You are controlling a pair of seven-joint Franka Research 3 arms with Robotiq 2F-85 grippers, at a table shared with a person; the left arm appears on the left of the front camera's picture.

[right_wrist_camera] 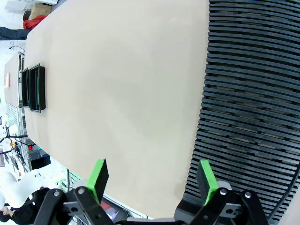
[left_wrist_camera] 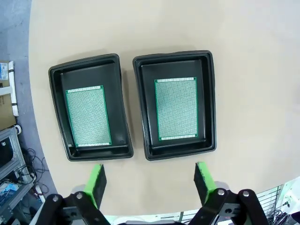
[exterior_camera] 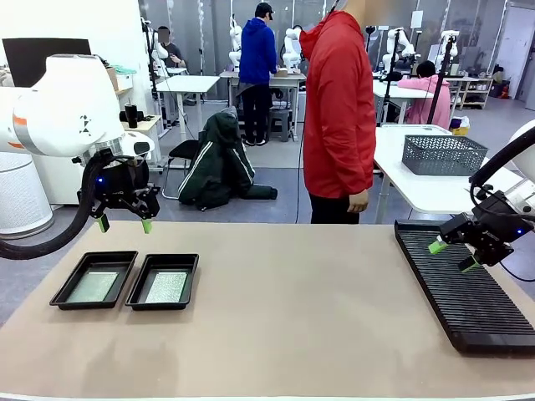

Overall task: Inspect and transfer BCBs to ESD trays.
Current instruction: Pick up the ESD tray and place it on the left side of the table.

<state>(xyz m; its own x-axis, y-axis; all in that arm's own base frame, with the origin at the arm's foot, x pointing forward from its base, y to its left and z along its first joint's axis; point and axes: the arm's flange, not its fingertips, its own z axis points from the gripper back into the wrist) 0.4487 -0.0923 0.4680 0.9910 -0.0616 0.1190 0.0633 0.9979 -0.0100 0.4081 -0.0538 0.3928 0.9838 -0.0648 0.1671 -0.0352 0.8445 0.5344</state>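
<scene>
Both ESD trays [exterior_camera: 94,281] [exterior_camera: 163,281] near the tabletop's [exterior_camera: 284,317] left edge each hold a BCB [left_wrist_camera: 87,116] [left_wrist_camera: 176,108] — left end effector [exterior_camera: 124,224] and right end effector [exterior_camera: 452,255] wide, empty.

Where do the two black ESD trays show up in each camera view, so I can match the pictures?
Front view: ESD trays at left on the table, below the left gripper.
Left wrist view: centre, side by side, a BCB in each.
Right wrist view: far left edge, small, seen edge-on.
Shared landmark: the beige table.

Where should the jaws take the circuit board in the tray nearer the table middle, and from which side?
Probably from straight above, jaws across the board's two long edges. It lies flat on the tray floor, with some floor bare along those edges.
</scene>
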